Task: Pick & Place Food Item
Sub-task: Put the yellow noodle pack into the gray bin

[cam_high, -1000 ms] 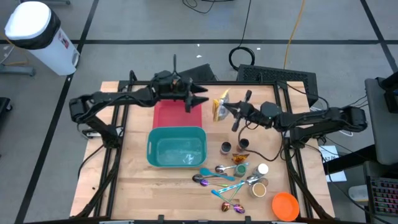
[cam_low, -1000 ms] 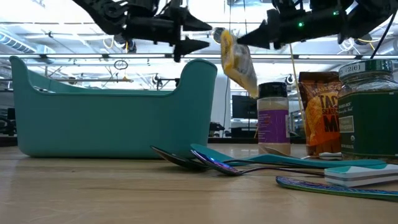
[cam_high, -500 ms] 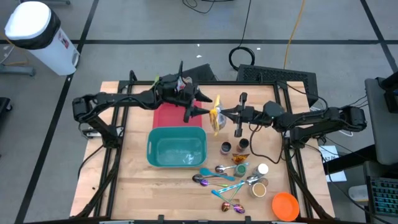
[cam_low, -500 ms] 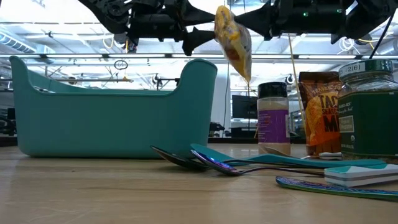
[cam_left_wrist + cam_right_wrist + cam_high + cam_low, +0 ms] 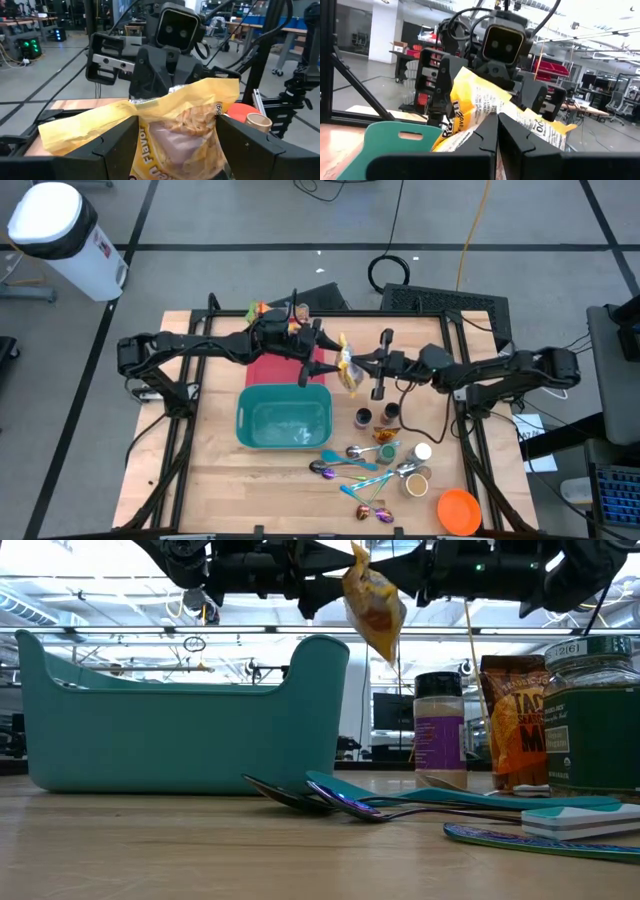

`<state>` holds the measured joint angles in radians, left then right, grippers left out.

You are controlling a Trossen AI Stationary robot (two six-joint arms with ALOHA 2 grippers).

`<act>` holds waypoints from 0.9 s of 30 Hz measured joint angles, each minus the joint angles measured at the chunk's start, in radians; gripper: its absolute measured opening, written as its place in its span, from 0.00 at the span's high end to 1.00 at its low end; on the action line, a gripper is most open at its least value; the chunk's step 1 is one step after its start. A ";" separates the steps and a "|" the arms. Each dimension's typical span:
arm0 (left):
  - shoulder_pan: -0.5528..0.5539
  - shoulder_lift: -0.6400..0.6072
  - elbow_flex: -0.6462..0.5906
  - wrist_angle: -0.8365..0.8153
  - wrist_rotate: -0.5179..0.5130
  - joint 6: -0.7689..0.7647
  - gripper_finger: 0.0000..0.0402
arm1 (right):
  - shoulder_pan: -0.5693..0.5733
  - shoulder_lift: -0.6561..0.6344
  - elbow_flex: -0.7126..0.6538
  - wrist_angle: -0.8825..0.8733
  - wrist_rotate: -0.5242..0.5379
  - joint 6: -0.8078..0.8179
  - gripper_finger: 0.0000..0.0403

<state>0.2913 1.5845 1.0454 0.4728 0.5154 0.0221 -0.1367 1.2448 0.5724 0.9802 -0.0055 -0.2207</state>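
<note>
Above the table, beside the bin's [image 5: 283, 420] far corner, our right pincer [image 5: 352, 364] pinches the top of the bag [image 5: 346, 368]. Our left pincer [image 5: 322, 357] stands wide around it. We judge it light, soft, crinkly; the sealed edge is best.

hidden: red tray [image 5: 270, 366] partly under arms | cut-off: snack bag [image 5: 175, 135] bottom

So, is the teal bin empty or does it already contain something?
Apparently empty: the high view shows only the bare floor of the teal bin; the yellow snack bag hangs beside it.
</note>
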 joint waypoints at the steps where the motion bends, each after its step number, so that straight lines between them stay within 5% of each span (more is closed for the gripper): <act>1: 0.000 0.000 0.000 -0.001 -0.001 0.000 0.32 | 0.000 0.003 0.000 0.000 0.000 0.000 1.00; 8: 0.014 0.000 0.000 -0.006 -0.001 -0.024 0.39 | 0.000 0.007 0.000 -0.006 0.001 0.003 1.00; 22: 0.035 -0.015 -0.001 -0.007 -0.001 -0.004 0.84 | 0.000 0.007 0.000 -0.032 0.003 0.054 0.99; 27: 0.096 -0.095 -0.002 -0.033 0.014 0.015 0.97 | -0.015 -0.028 0.001 -0.070 0.005 0.128 0.90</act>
<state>0.3869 1.4899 1.0435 0.4395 0.5293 0.0375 -0.1519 1.2165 0.5735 0.9103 -0.0006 -0.0929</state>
